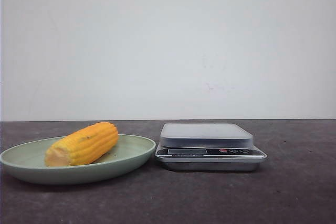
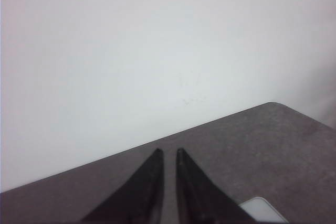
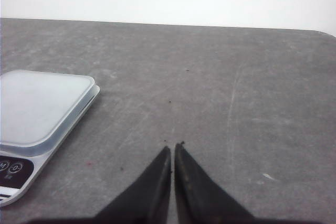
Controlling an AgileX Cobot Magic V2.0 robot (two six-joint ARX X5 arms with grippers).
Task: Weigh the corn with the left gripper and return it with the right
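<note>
The corn, a short yellow-orange cob with a paler cut end toward the left, lies on the green plate at the table's left. The silver kitchen scale stands just right of the plate with nothing on its platform. It also shows in the right wrist view. Neither gripper shows in the front view. My left gripper is over bare table, its black fingers almost together with nothing between them. My right gripper is shut and empty over bare table beside the scale.
The dark grey tabletop ends at a white wall behind. The scale's display and buttons face the front. A pale rounded corner shows beside the left fingers. The table's rounded far corner is in the left wrist view.
</note>
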